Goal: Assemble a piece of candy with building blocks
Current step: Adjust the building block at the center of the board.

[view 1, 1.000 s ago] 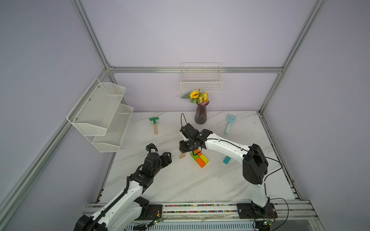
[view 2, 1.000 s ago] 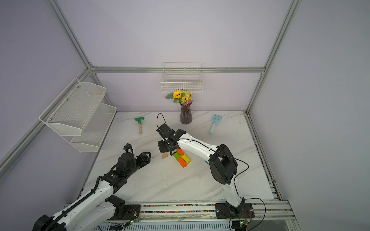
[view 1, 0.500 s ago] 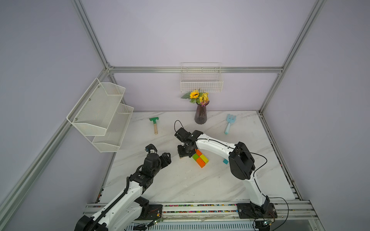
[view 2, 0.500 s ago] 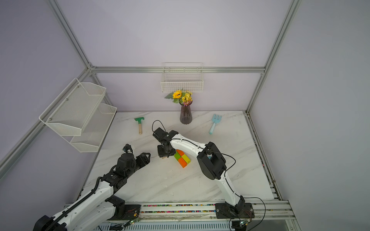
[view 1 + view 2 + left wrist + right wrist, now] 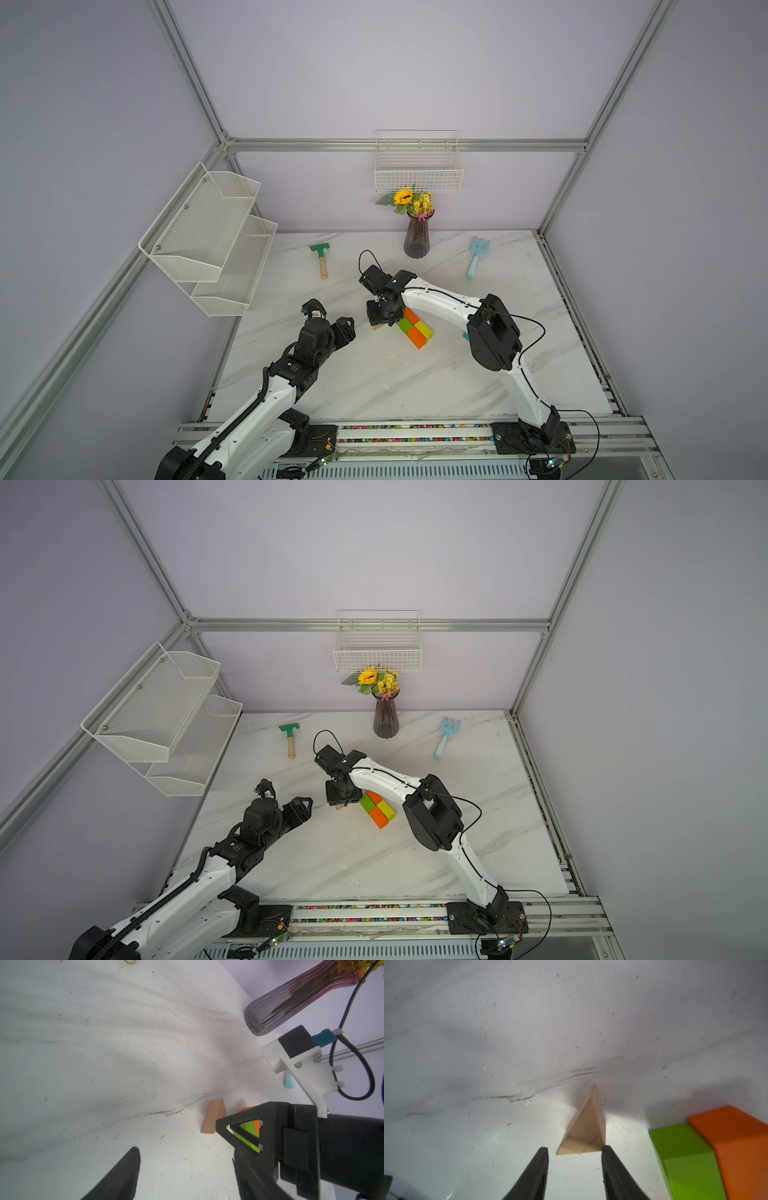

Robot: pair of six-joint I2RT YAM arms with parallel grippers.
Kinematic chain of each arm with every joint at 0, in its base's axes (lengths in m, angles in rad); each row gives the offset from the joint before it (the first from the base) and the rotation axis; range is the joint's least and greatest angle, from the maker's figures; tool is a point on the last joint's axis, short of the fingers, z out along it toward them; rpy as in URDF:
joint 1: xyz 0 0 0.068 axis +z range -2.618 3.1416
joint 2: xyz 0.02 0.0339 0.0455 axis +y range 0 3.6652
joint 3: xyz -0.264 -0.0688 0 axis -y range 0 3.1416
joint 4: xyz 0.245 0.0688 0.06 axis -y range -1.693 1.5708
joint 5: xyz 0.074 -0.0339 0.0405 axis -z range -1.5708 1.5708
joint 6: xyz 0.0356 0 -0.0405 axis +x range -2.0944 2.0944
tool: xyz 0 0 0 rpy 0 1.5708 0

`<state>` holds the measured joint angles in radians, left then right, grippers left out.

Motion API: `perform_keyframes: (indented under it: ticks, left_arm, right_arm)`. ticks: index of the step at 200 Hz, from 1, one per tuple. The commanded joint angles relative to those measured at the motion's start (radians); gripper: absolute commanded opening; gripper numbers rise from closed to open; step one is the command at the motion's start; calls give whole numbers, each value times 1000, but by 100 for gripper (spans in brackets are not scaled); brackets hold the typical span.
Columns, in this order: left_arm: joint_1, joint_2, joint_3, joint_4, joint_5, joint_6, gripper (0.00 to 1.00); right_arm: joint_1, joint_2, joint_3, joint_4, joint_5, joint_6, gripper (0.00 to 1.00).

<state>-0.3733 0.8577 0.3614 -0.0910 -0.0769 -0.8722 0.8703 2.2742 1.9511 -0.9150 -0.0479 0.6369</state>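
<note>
Step in hand: fetching the tan triangle [image 5: 586, 1126] for 1 end of the candy. My right gripper [image 5: 574, 1148] is spread, its fingers either side of the triangle's near end and not yet pinching. The triangle lies just beside the green block [image 5: 681, 1142] of the 4-block rectangle [image 5: 415, 328]. My left gripper [image 5: 176, 1134] is spread, empty and nearby. The teal triangle [image 5: 465, 336] lies beyond the rectangle. Next, I judge: advance slightly, close squarely, seat the tan triangle against the rectangle's end.
</note>
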Motion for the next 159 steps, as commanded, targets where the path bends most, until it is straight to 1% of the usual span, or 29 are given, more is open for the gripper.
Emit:
perform_keyframes:
  ticks: [1,95,115,159]
  left_arm:
    - [6,2,-4,38,8,-7,72]
    - [7,19,-19,61,22,-16,72]
    - [7,21,-17,63,25,-17,72]
    - [7,27,-21,73,32,-21,72]
  right_arm:
    - [-5,23,26,-26,22,15,46]
    - [-4,63,54,-53,28,4,45]
    - [-6,65,54,-50,36,5,43]
    - [-8,77,83,-40,36,9,35]
